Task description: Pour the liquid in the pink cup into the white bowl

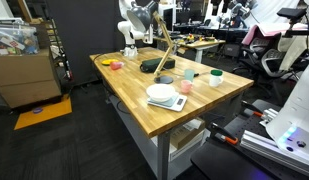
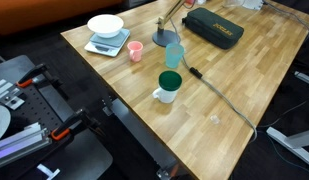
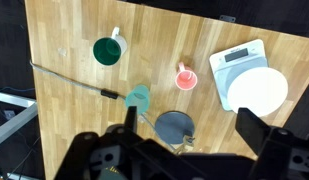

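The small pink cup (image 3: 185,78) stands upright on the wooden table, just right of the white bowl (image 3: 259,90), which sits on a pale kitchen scale (image 3: 237,58). Both show in both exterior views: cup (image 1: 186,88) (image 2: 135,50), bowl (image 1: 161,93) (image 2: 105,25). My gripper (image 3: 186,135) is open and empty, high above the table, over the grey-blue disc (image 3: 174,125) and short of the cup. The arm (image 1: 131,30) rises at the table's far end.
A white mug with a green inside (image 3: 109,50) (image 2: 169,86) and a teal cup (image 3: 140,98) (image 2: 174,55) stand near a black cable (image 3: 74,82). A black case (image 2: 214,28), a yellow thing and a pink-orange thing (image 1: 116,65) lie farther off.
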